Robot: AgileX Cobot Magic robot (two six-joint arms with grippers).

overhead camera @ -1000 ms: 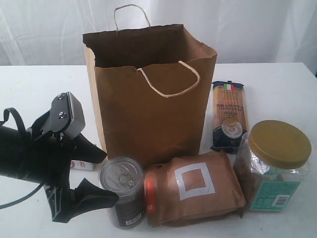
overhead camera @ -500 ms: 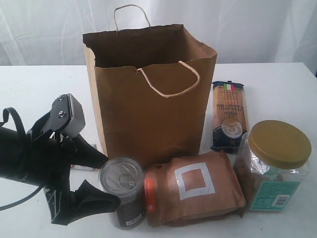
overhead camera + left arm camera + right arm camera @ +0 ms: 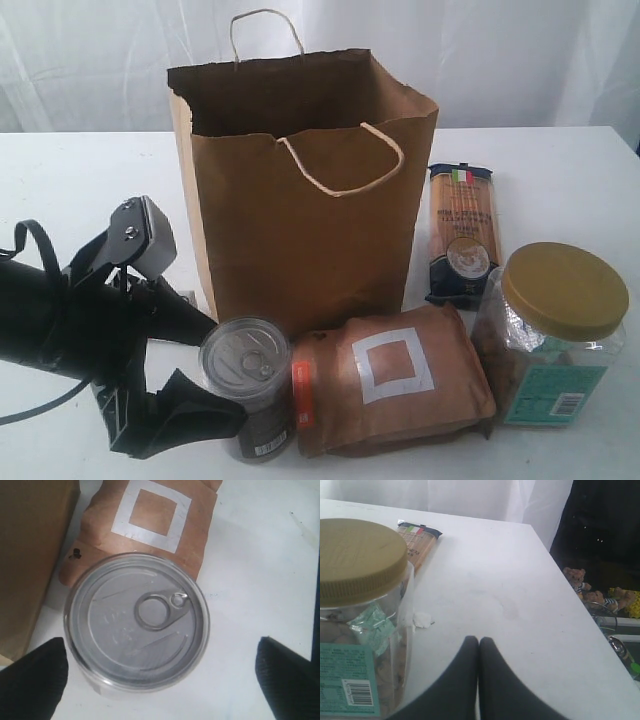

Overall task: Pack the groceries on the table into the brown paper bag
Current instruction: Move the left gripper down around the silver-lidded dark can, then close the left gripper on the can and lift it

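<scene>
The dark pull-tab can (image 3: pixel 248 385) stands at the front of the table (image 3: pixel 80 170), touching the brown pouch with white square (image 3: pixel 392 385). My left gripper (image 3: pixel 205 370) is open, one finger on each side of the can (image 3: pixel 137 625). One finger (image 3: pixel 30 680) is close to it and the other is well clear. Behind stands the brown paper bag (image 3: pixel 300 200), upright and open. The pasta packet (image 3: pixel 462 235) and gold-lidded jar (image 3: pixel 555 330) are to the right. My right gripper (image 3: pixel 478 642) is shut and empty beside the jar (image 3: pixel 360 605). The yellow-grain bottle is out of view, and the carton is hidden behind my left arm.
The bag wall (image 3: pixel 30 555) is close beside the can and pouch (image 3: pixel 150 525). A white scrap (image 3: pixel 422 620) lies by the jar. Past the pasta packet (image 3: pixel 417 537) the table (image 3: pixel 495 580) ends at an edge, with dark floor and teddy bears (image 3: pixel 577 577) beyond.
My left gripper has dropped lower and moved slightly right, bringing its fingers down around the can. The groceries and bag have not moved.
</scene>
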